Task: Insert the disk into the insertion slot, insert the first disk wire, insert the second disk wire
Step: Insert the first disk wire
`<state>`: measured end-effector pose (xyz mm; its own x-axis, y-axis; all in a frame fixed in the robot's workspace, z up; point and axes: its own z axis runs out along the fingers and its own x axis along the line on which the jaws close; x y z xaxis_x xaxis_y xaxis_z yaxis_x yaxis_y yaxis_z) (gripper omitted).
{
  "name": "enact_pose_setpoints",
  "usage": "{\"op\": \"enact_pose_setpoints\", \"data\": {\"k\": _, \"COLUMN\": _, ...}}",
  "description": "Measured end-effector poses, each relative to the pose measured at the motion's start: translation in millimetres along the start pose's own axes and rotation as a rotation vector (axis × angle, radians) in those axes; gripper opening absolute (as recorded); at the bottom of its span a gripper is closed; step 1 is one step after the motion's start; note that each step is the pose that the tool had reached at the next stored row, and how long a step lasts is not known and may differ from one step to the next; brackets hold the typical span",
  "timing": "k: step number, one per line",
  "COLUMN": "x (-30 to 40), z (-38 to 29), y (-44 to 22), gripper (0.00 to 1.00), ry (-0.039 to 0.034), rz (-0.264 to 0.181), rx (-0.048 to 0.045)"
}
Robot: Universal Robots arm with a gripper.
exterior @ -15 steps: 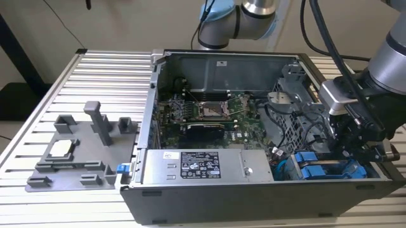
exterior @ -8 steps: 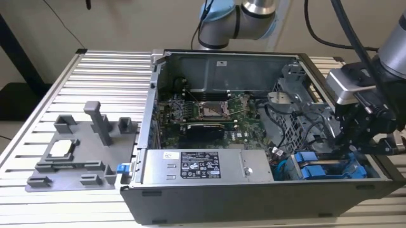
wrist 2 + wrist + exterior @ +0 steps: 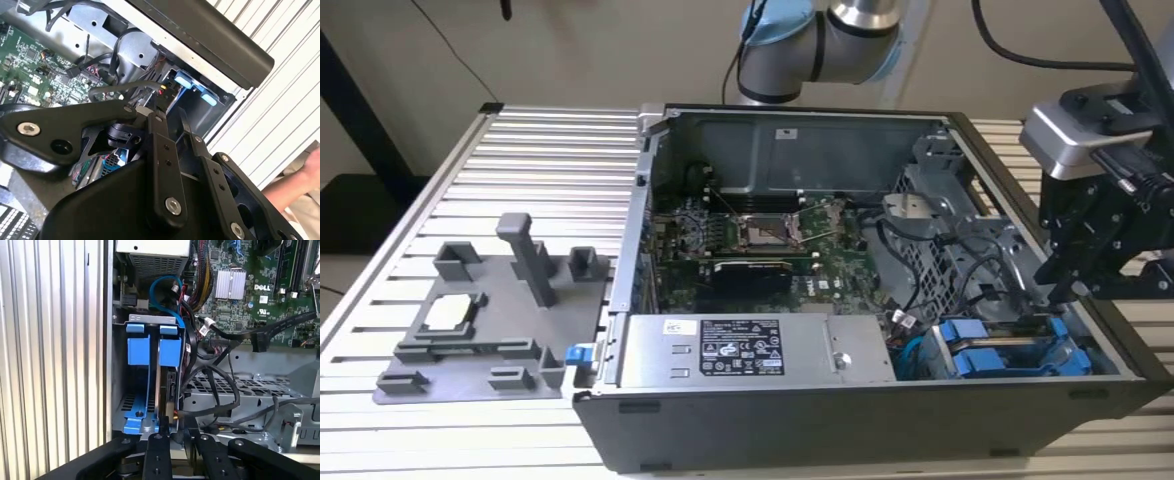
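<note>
The disk [image 3: 166,390] stands edge-on in the insertion slot [image 3: 145,319], a grey metal cage with blue plastic rails [image 3: 138,350] at the case's corner. In the exterior view the blue rails [image 3: 994,350] show at the front of the exterior view's right, and my gripper [image 3: 1057,292] reaches down into the case just above them. In both wrist views the gripper [image 3: 177,432] [image 3: 170,117] sits at the disk's end. Its fingers [image 3: 156,450] are close together on the black connector of a disk wire [image 3: 220,407], which curves away over the metal tray.
A long grey box with a black sticker [image 3: 747,350] lies along the case front beside the cage. The motherboard [image 3: 761,230] fills the middle. Loose black cables [image 3: 225,330] cross near the cage. A grey fixture [image 3: 494,320] stands on the slatted table [image 3: 547,150]. A person's hand [image 3: 310,165] is nearby.
</note>
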<state>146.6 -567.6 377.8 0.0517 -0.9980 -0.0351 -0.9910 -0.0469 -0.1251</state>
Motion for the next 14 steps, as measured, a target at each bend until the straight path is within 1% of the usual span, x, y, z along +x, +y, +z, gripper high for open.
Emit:
{"op": "enact_pose_setpoints", "data": {"k": 5, "x": -0.1, "z": 0.0, "y": 0.1, "gripper": 0.27, "ry": -0.0001, "rz": 0.000, "rx": 0.0000}}
{"op": "enact_pose_setpoints", "data": {"k": 10, "x": -6.7, "z": 0.0, "y": 1.2, "gripper": 0.27, "ry": 0.0008, "rz": 0.005, "rx": 0.0002}}
{"op": "enact_pose_setpoints", "data": {"k": 12, "x": -9.0, "z": 0.1, "y": 2.4, "gripper": 0.27, "ry": -0.0002, "rz": 0.007, "rx": 0.0003}}
{"op": "enact_pose_setpoints", "data": {"k": 13, "x": -9.4, "z": -0.2, "y": 3.2, "gripper": 0.27, "ry": -0.0044, "rz": 0.008, "rx": 0.0006}}
{"op": "enact_pose_setpoints", "data": {"k": 14, "x": -9.7, "z": -0.2, "y": 4.3, "gripper": 0.27, "ry": -0.0169, "rz": 0.010, "rx": 0.0012}}
